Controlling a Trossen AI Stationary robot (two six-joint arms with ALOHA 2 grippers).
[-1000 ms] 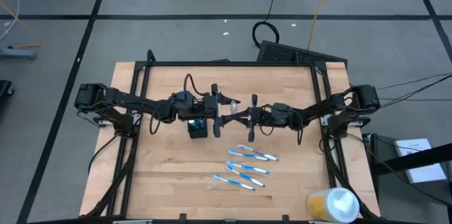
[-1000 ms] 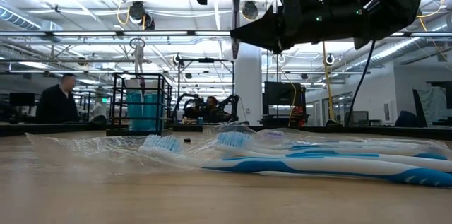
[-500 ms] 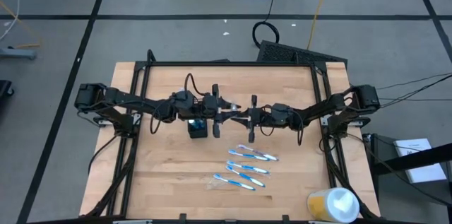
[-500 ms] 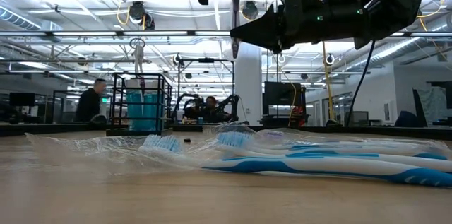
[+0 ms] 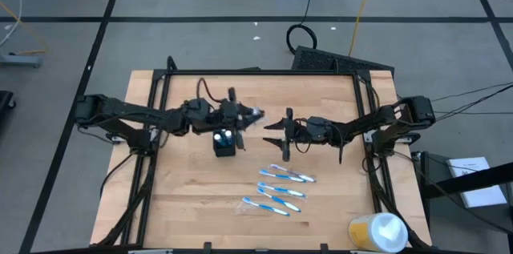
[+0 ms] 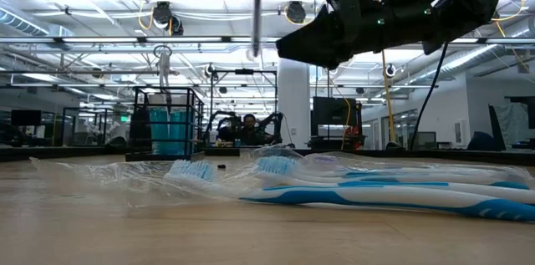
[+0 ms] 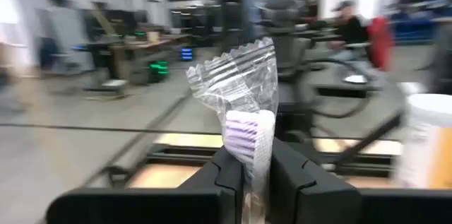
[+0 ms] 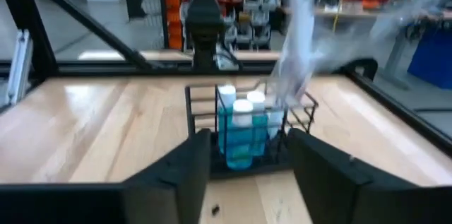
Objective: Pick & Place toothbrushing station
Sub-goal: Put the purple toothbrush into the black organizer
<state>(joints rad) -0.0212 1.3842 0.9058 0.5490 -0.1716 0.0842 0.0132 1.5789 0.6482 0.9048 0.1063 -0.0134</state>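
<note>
The black mesh holder [image 5: 225, 143] stands on the table with blue-and-white tubes in it; it also shows in the right wrist view [image 8: 244, 133] and the low view [image 6: 167, 123]. My left gripper [image 5: 234, 115] is just beyond the holder's far side, raised, shut on a wrapped toothbrush [image 7: 248, 107]. My right gripper [image 5: 282, 131] is open and empty, to the right of the holder, its fingers pointing at it. Several more wrapped blue-and-white toothbrushes [image 5: 282, 190] lie flat on the table nearer the front. My left gripper pinches the wrapped toothbrush between its two fingers [image 7: 227, 176], over the clear wrapper [image 7: 248, 155] just below the bristle head. The brush is lifted clear of the table. In the low view it stands about upright [image 6: 255, 10], its lower end hanging free above table height.
A yellow-and-white round container [image 5: 377, 231] stands at the table's near right corner. Bare wood lies left of and in front of the holder. A black frame [image 5: 256, 72] runs around the table's edges. A person sits in the room beyond [image 6: 248, 124].
My left gripper has gone toward the table's left edge with the wrapped toothbrush, away from my right gripper, and now stands close to the holder. The brush stays upright and clear of the table. My right gripper has kept its place.
</note>
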